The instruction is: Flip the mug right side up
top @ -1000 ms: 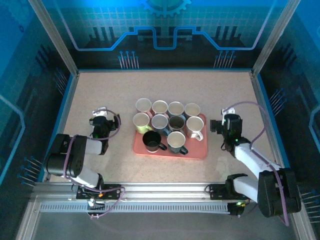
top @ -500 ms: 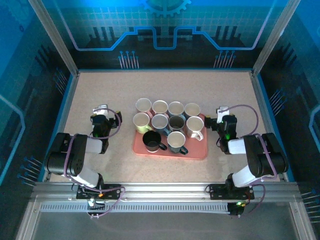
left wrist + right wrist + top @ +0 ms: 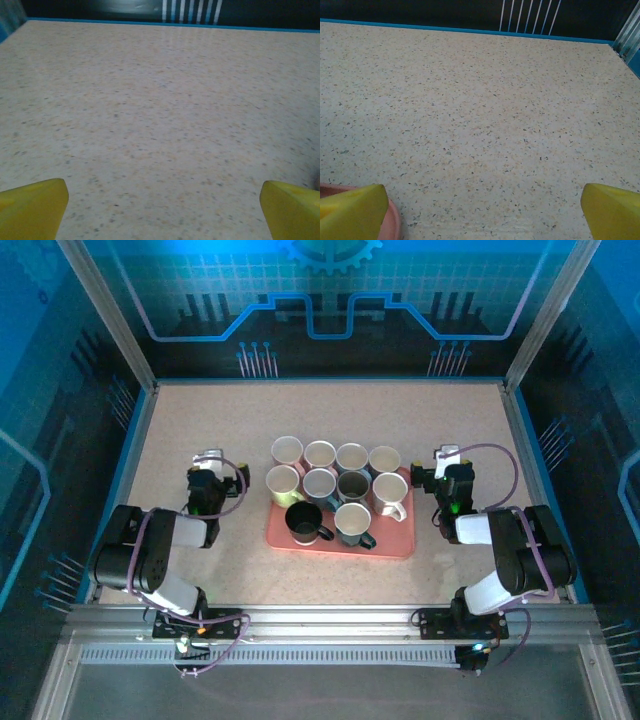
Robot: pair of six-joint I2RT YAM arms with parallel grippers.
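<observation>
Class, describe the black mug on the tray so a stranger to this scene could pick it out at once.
Find the pink tray in the middle of the speckled table. The black mug stands in the tray's row nearest the arms, on the left. Its neighbour there has a paler inside, whereas this one is black inside and out.

Pink tray on speckled table

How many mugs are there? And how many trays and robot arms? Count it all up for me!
Mugs: 10
Tray: 1
Robot arms: 2
Total: 13
</observation>
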